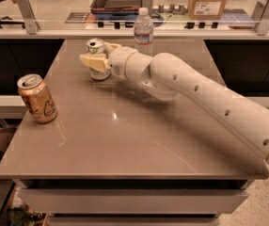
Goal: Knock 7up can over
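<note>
The 7up can [96,46], white and green with a silver top, stands upright at the back left of the brown table [125,140]. My gripper [92,56] is at the can, reaching in from the right on the long white arm [195,93]. One pale finger [93,61] crosses the front of the can's body. A second pale finger [112,45] shows just behind the can's right side. The can stands between them and the gripper looks open. The can's middle is hidden by the front finger.
An orange-gold can [37,98] stands upright near the table's left edge. A clear plastic bottle [143,30] stands at the back edge, just right of the gripper. A counter rail with posts [26,13] runs behind the table.
</note>
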Tool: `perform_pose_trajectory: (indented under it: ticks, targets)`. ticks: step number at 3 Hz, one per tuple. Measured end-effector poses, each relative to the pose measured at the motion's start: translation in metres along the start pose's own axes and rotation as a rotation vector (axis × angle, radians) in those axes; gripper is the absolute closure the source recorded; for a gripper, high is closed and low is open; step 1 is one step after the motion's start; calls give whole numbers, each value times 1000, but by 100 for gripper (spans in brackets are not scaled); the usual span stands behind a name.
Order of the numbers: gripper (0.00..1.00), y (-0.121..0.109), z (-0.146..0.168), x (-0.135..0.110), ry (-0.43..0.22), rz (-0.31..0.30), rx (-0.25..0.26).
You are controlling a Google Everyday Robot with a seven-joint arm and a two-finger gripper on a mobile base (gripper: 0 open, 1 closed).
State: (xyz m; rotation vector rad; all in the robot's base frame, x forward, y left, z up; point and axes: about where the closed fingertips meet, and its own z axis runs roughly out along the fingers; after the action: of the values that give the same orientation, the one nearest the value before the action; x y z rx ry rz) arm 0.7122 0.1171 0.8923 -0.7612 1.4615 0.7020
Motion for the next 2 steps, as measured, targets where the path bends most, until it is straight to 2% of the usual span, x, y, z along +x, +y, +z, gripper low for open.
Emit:
perform_pose_trajectory:
  ticks: [2]
  targets:
    - [88,4,3,-1,-1,0,-7]
